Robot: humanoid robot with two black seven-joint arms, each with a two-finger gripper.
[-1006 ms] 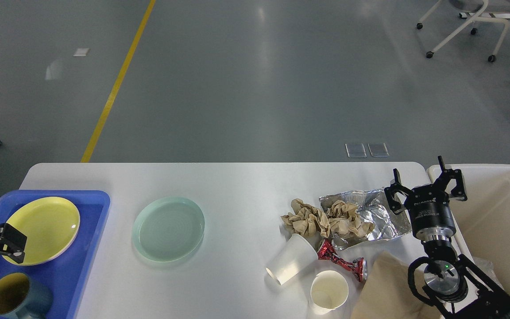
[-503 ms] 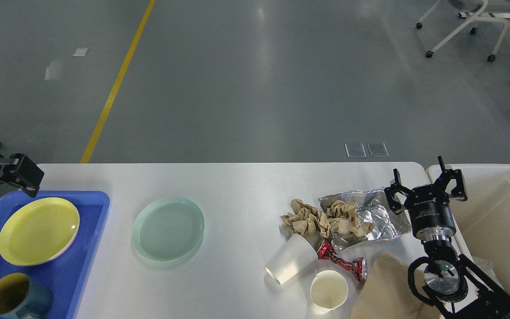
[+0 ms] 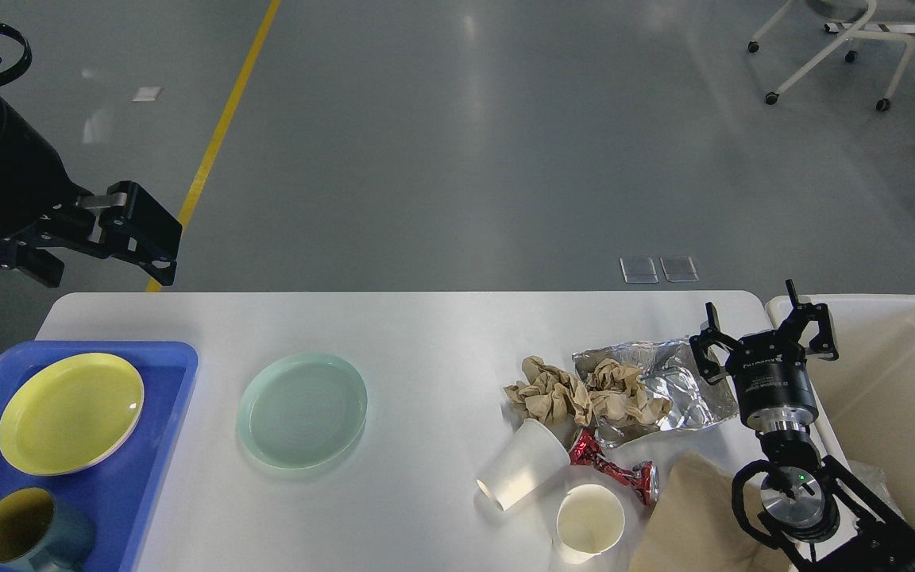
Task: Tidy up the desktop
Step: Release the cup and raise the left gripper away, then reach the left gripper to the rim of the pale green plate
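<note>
**White desktop (image 3: 426,334), cluttered**

Spans the lower frame. Near edge: two paper cups (image 3: 557,492), teal mug (image 3: 25,536). Mid: green plate (image 3: 303,409), crumpled paper (image 3: 577,393) on foil. Right gripper (image 3: 767,330) fingers apart, empty. Left gripper (image 3: 120,238) raised past far-left corner, spread unclear.

White lettering reading "Gripper" stands on the left tool's (image 3: 112,238) black housing.
</note>
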